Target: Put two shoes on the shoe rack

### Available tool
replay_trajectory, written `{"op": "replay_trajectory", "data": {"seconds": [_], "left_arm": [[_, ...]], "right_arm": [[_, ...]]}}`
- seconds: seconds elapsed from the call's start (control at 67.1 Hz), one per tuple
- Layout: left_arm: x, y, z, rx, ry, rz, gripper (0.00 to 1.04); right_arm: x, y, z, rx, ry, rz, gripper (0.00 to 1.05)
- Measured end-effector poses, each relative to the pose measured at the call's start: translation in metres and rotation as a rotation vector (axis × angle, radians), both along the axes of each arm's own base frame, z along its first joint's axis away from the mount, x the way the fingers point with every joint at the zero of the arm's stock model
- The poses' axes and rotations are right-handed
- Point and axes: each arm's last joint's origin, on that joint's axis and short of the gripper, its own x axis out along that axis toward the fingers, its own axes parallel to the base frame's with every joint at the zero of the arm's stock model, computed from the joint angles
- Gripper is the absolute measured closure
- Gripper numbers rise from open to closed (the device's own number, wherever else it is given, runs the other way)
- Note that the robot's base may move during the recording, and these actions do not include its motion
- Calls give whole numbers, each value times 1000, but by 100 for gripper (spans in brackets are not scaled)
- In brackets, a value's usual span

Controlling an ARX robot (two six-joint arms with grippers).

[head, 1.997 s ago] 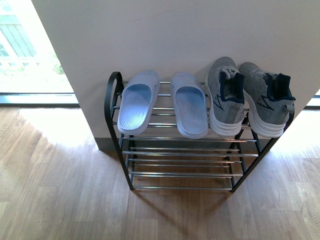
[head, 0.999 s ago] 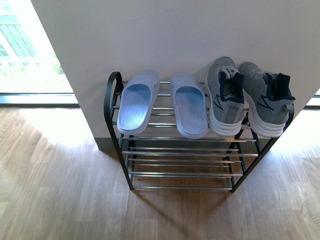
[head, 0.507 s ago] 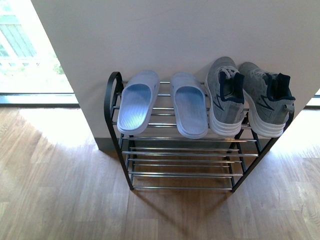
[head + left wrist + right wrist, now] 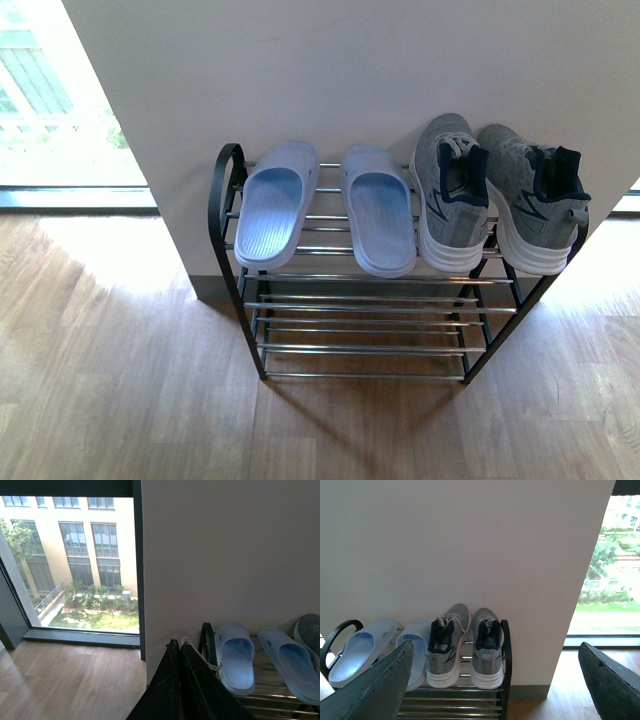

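Wall point(image 4: 330, 70) behind full shoe rack point(image 4: 225, 200) — left gripper point(image 4: 180, 680) together, right gripper point(image 4: 495, 680) apart.

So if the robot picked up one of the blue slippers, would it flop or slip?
The pale-blue slide sandal looks like one moulded plastic piece, so probably light and fairly stiff. Its smooth surface might slip in the jaws. Lying flat on the shoe rack, it seems unlikely to roll.

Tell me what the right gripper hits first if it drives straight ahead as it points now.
Probably the grey sneakers on the shoe rack's top tier: they sit between the open right gripper's fingers. Depth is unclear; higher up, it would meet the wall.
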Motion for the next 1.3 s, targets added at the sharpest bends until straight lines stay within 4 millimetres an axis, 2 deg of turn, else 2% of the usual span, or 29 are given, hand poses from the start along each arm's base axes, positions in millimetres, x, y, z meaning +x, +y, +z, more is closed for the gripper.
{"op": "replay_trajectory", "data": {"seconds": [0.164, 0.373, 0.477, 0.835, 1.297], "left_arm": [[-10, 0, -4, 0, 18, 0, 104], [-11, 0, -4, 0, 18, 2, 102], [-11, 0, -4, 0, 17, 2, 74], [-11, 0, -4, 0, 17, 2, 9], [-11, 0, -4, 2, 16, 2, 9]], "right_arm": [[0, 0, 0, 0, 0, 0, 9], [0, 0, 0, 0, -1, 0, 9], [0, 0, 0, 0, -1, 0, 9], [0, 0, 0, 0, 0, 0, 9], [0, 0, 0, 0, 0, 0, 9]]}}
